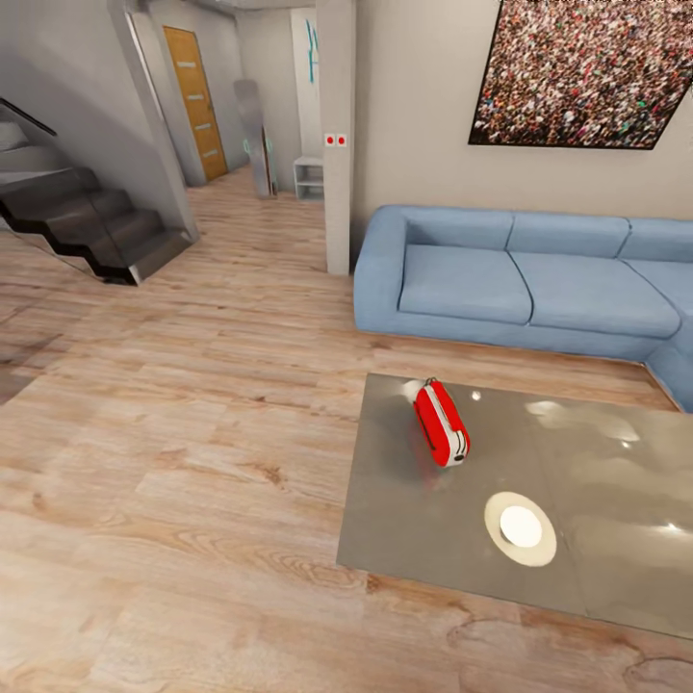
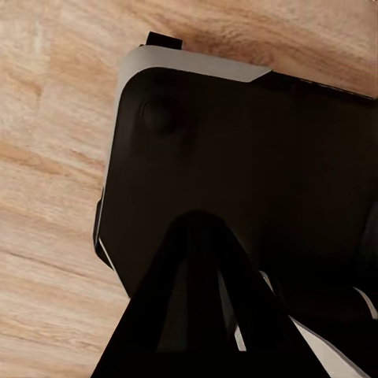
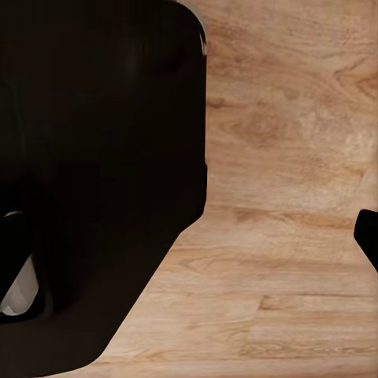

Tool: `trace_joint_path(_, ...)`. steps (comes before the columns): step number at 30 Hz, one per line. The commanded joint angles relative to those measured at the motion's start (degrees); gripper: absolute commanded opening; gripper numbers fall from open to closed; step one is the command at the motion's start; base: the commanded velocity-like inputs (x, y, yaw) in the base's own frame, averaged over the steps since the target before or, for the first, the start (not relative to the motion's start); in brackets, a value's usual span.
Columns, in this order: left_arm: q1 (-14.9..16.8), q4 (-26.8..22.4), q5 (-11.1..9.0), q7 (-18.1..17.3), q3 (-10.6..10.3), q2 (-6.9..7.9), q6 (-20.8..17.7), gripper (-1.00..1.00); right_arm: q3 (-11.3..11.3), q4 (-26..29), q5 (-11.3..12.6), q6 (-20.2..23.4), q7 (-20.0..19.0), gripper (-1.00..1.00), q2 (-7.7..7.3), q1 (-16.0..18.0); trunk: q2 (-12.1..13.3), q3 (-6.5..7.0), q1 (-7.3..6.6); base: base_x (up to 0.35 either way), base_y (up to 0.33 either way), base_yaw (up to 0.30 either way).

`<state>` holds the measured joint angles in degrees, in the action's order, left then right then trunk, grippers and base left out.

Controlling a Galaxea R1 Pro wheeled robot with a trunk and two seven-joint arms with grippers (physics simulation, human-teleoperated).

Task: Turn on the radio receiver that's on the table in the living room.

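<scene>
Radio receiver lies on the glossy grey bench in the head view, toward the bench's far left part, resting on its side with its slim dark handle pointing away toward the sofa. Its red body shows white stripes and a white trim along the edge. Near it on the bench top, closer to the camera and a little to the right, sits a round white glare. The blue sofa runs along the wall behind the bench, under a large framed picture. Wooden floor spreads to the left, leading to dark stairs and a hallway with an orange door.

In the left wrist view, the camera looks down past a dark tapering part of the left pincer onto the robot's dark, grey-rimmed base, with floor planks beside it. Whether this pincer is spread or pressed together I cannot tell. In the right wrist view, a dark bulk of the robot's body covers one side, with floor beyond it; a small dark tip pokes in at the picture's edge, and the right pincer's state cannot be told either. Both arms appear to hang low, aimed at the floor beside the base.
</scene>
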<state>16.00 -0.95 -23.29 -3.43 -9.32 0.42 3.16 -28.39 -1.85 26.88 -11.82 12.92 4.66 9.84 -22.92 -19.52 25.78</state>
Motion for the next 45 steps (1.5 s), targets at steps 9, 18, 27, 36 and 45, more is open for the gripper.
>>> trace_joint_path(9,0.00,0.00,0.00,0.00,0.00,0.00,0.00,-1.00,0.00,0.00,0.01,0.02,0.00,1.00,0.00,0.00,0.00,0.79,0.00,0.000,0.000,0.000)
trace_joint_path(18,0.00,0.02,0.00,0.00,0.00,0.01,0.00,-1.00,0.00,0.00,0.01,0.04,0.00,1.00,0.00,0.00,0.00,1.58,0.00,0.000,0.000,0.000)
trace_joint_path(27,0.00,0.00,0.00,0.00,0.00,0.02,0.00,-1.00,0.00,0.00,0.01,0.03,0.00,1.00,0.00,0.00,0.00,2.38,0.00,0.000,0.000,0.000)
trace_joint_path(36,0.00,0.00,0.00,0.00,0.00,0.02,0.00,-1.00,0.00,0.00,0.01,0.04,0.00,1.00,0.00,0.00,0.00,3.17,0.00,0.000,0.000,0.000)
trace_joint_path(45,0.00,0.01,0.00,0.00,0.00,0.02,0.00,-1.00,0.00,0.00,0.10,0.23,0.08,1.00,-0.02,0.00,0.00,3.94,0.00,0.000,0.000,0.000)
